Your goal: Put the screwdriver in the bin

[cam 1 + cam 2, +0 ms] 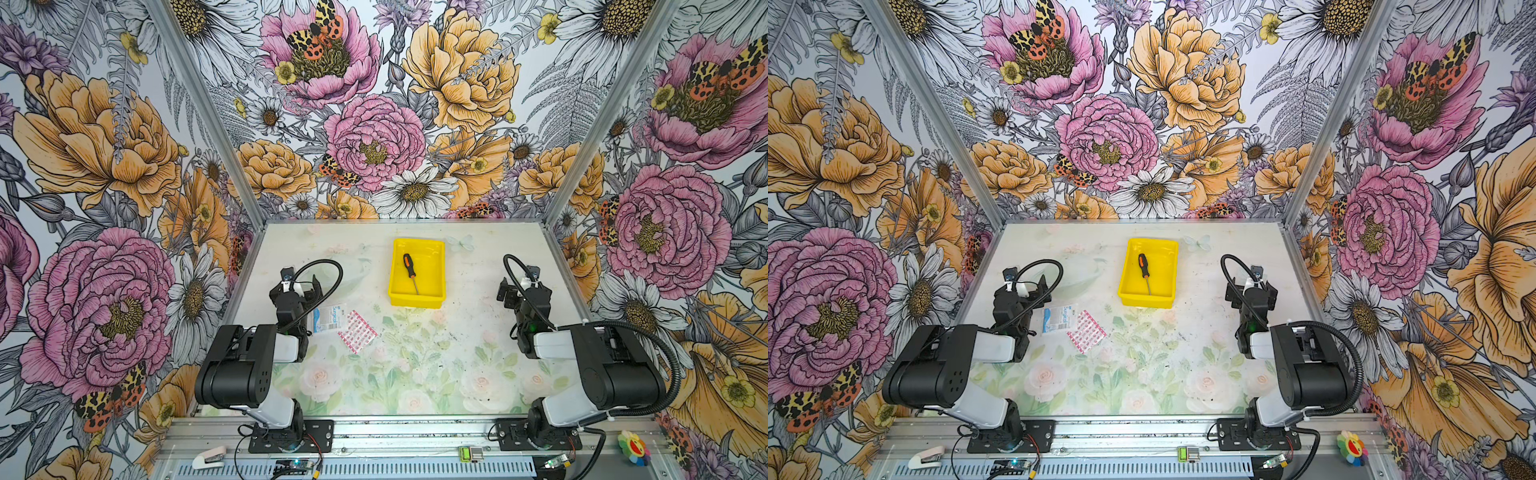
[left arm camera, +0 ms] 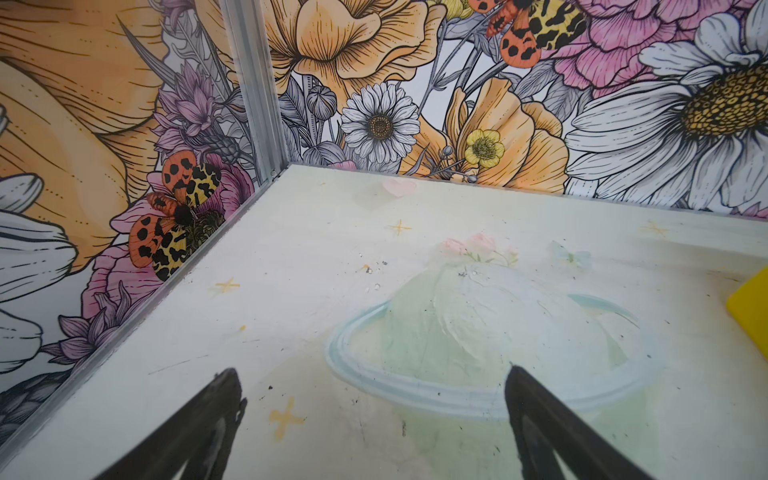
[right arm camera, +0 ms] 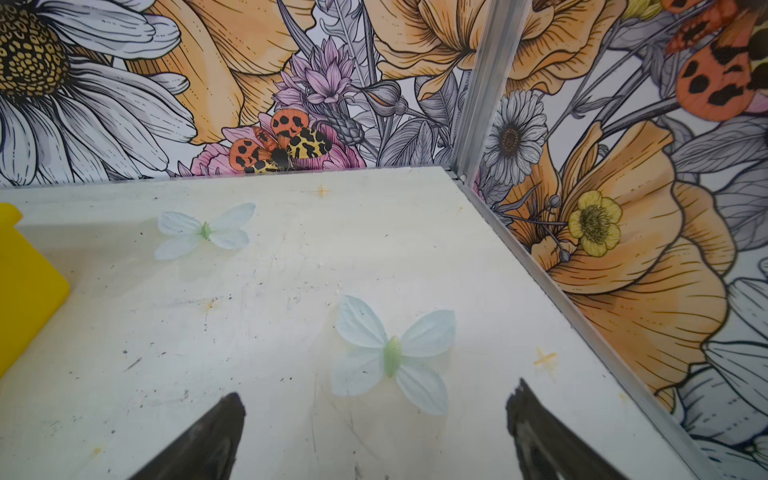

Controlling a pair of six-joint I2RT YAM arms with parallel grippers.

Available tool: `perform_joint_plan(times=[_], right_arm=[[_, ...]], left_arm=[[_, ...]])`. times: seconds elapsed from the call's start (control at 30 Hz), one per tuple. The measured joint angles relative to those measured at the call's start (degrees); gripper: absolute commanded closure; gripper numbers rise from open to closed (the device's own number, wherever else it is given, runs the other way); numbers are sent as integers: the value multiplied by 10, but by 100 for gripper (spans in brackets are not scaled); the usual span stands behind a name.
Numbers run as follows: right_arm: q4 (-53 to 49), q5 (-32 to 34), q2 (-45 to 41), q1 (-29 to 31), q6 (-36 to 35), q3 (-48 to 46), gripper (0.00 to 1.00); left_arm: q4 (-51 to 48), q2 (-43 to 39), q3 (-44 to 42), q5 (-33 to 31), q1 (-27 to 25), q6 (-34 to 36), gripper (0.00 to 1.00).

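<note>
screwdriver (image 1: 410, 273) is lying flat on the floor of the bin (image 1: 432, 270), fully inside the walls, nothing gripping it. Both top views agree (screwdriver (image 1: 1145, 272), bin (image 1: 1165, 270)). Long axis runs roughly along the bin's long side, slightly skewed. The black-and-orange handle is at the end farther from both grippers. The thin shaft points back toward the arm bases with its tip close to the near wall; can't tell if it touches. From the right gripper (image 3: 378, 388) the bin sits to its inboard side and a little ahead. The right wrist view catches only a yellow wall of the bin (image 3: 25, 282), no tool. From the left gripper (image 2: 372, 370) it's mirrored: inboard and ahead, with just a corner of the bin (image 2: 752, 307) in view. Both sets of jaws are spread wide with bare table (image 2: 316, 266) between the fingers, carrying nothing. Right looks slightly nearer the bin than left, though both are well apart from it. My read: placement is done and no pick is pending. If a regrasp were ever needed, the right arm is the better candidate: reach inboard, jaws turned across the shaft axis, take the handle. A white-blue sachet (image 1: 329, 318) and a pink checked sheet (image 1: 357, 331) lie just inboard of the left gripper, outside the bin and not in play.
</note>
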Motion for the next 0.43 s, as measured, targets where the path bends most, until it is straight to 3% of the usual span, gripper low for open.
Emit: perform_joint_plan(times=[0.43], right_arm=[[0, 1, 0, 0, 0, 1, 1]], left_arm=[[-21, 0, 16, 13, -1, 3, 1]])
